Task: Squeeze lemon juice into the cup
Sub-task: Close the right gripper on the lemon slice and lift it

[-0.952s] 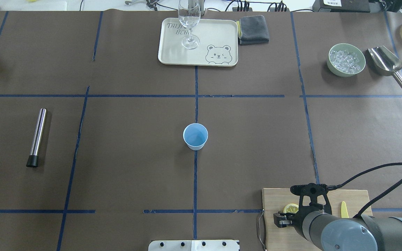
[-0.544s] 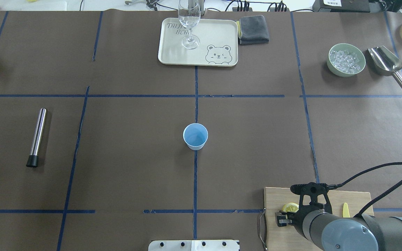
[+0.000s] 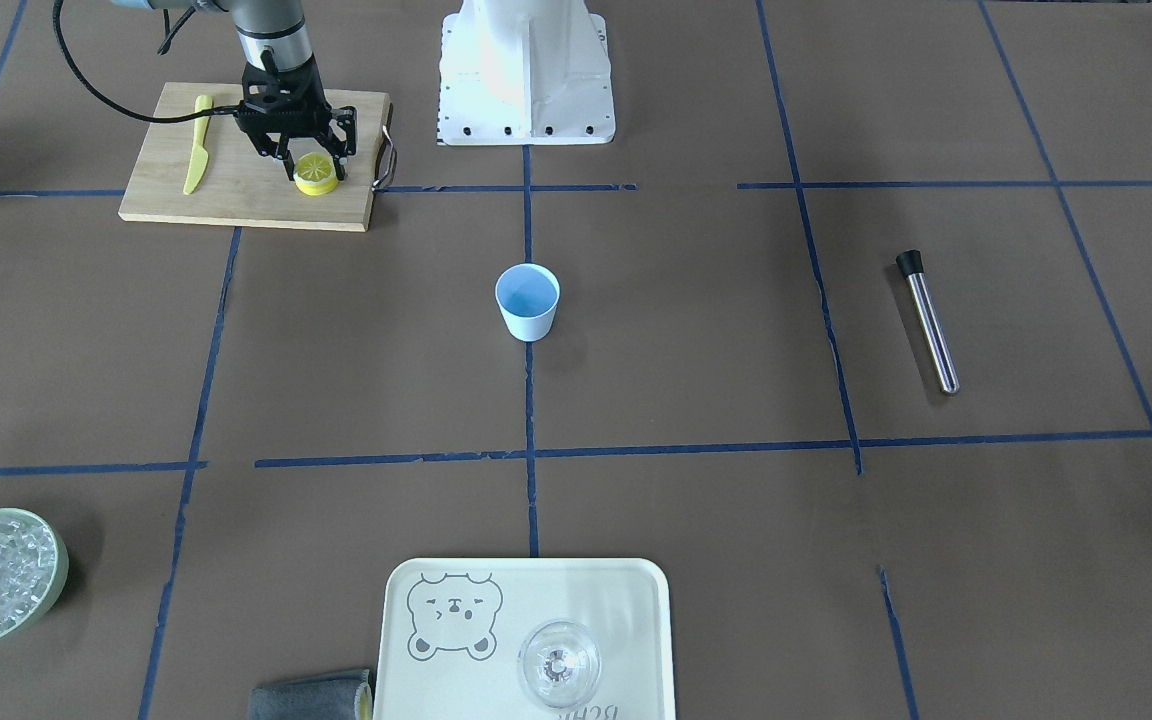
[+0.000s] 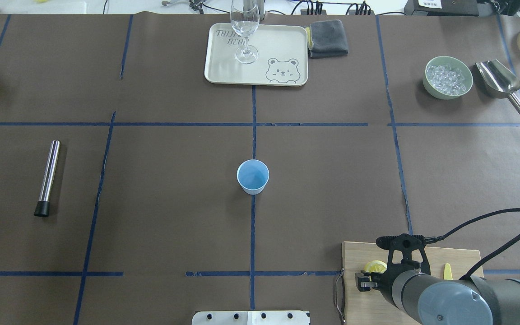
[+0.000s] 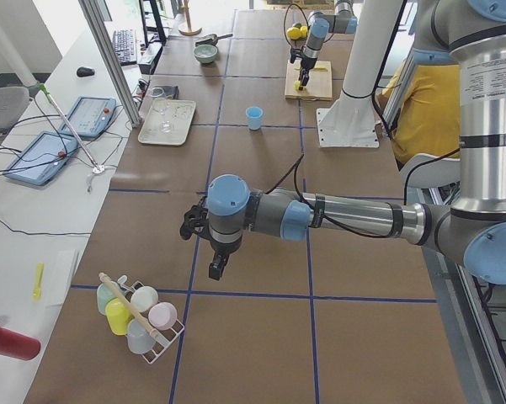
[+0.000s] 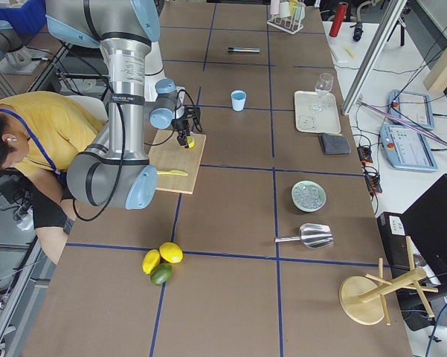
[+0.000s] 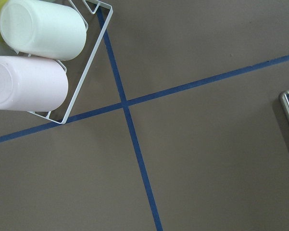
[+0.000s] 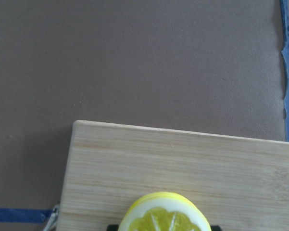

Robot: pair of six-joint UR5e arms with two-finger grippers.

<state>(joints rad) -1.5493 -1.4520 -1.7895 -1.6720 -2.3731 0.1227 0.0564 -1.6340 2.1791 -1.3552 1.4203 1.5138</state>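
The lemon (image 3: 316, 173) is a round yellow slice on the wooden cutting board (image 3: 236, 205), near the board's edge. My right gripper (image 3: 315, 166) points down over it, a finger on each side of the rind, shut on it. The lemon fills the bottom of the right wrist view (image 8: 166, 215) and shows in the overhead view (image 4: 374, 266). The light-blue cup (image 4: 253, 177) stands upright and empty at the table's centre, well away from the board. My left gripper (image 5: 216, 268) hangs over the table's far left end; it is open.
A yellow toy knife (image 3: 196, 145) lies on the board. A tray (image 4: 287, 49) with a clear glass (image 4: 245, 34), a grey cloth (image 4: 328, 38), a bowl of ice (image 4: 448, 77) and a metal scoop (image 4: 499, 81) line the far side. A metal tube (image 4: 48, 177) lies at left. A cup rack (image 5: 139, 316) stands near the left gripper.
The right gripper has stayed over the lemon with only a small shift. The cutting board has slid slightly to the right, and the lemon has shifted a little on it.
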